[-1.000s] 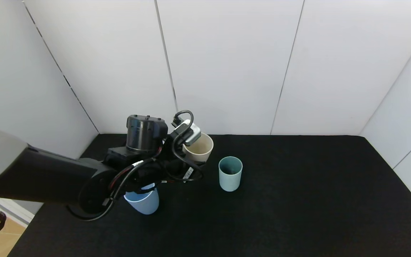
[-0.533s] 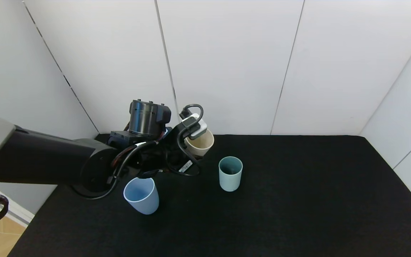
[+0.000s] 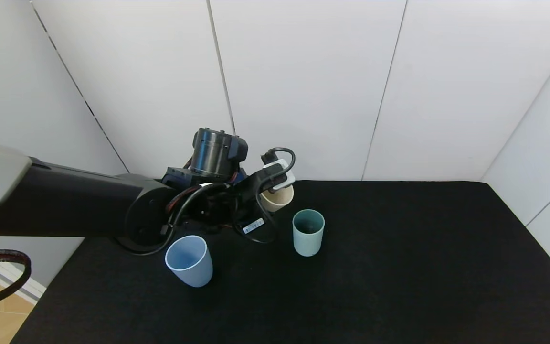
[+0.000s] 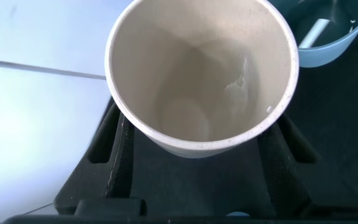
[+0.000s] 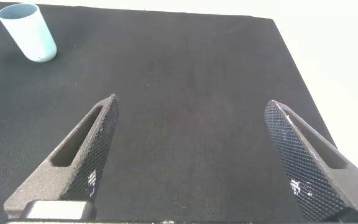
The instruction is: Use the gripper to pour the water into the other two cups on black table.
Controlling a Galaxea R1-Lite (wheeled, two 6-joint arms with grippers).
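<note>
Water (image 4: 238,81) glints in the beige cup (image 3: 277,198) we grip with our left gripper (image 3: 260,203) above the table (image 3: 399,267). Blue cup (image 3: 189,260) nearest, teal cup (image 3: 308,232) farther right. Our right gripper (image 5: 194,155) hangs spread, empty.

Right gripper (image 5: 194,155) observed above the black table (image 5: 185,74), not touching it. Two textured black fingers (image 5: 82,155) spread wide apart, nothing held between them. Matte, felt-like tabletop seen in the gap and beyond. One pale teal-green cup (image 5: 27,31) noted standing upright on the table, well apart from the gripper, near the far corner of the view. White surface recorded past the table's edges. No contact found between fingers and cup.
</note>
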